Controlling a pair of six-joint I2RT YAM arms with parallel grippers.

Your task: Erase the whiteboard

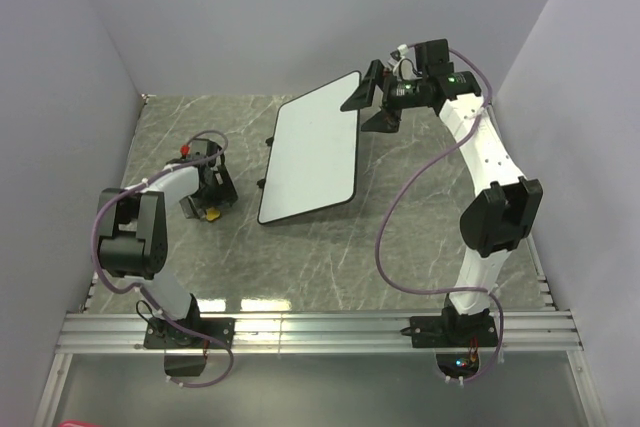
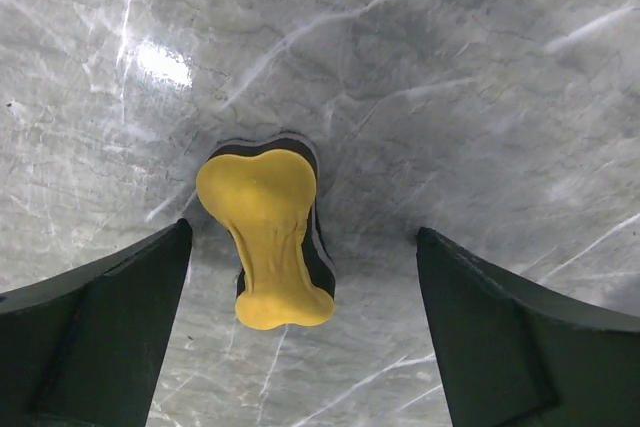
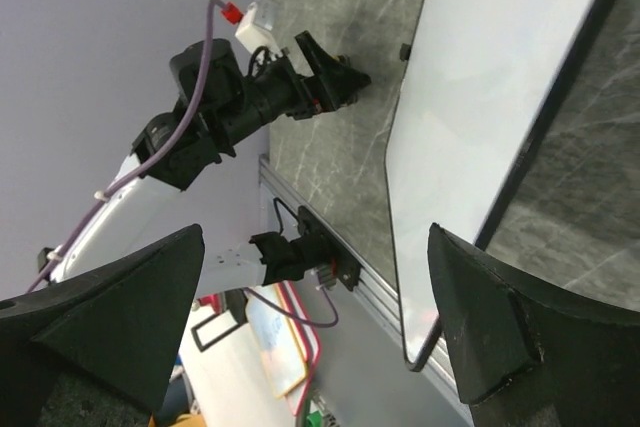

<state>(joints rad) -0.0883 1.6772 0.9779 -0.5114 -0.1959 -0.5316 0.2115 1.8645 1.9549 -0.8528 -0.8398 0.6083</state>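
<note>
On the left, my left gripper [image 1: 213, 205] hangs over the eraser [image 2: 268, 237], jaws spread wide. The eraser lies flat on the table [image 1: 400, 237] between them, touching neither finger.

The whiteboard [image 1: 315, 152] sits mid-table, angled, its long side running near to far. I judge it stiff, light and slick-faced, and likely to skate or tip under a wipe. I would pinch it by the thin rim at the far right corner and keep the fingers off the face.

My right gripper [image 1: 368, 107] sits just beside that corner, jaws also wide, nothing in them.

The top view gives me the whole board face, with no marks that I can see. It shows the eraser only as a yellow speck. The left wrist view shows that the eraser lies free. The right wrist view shows the board's rim and the left arm beyond, but not the eraser.
</note>
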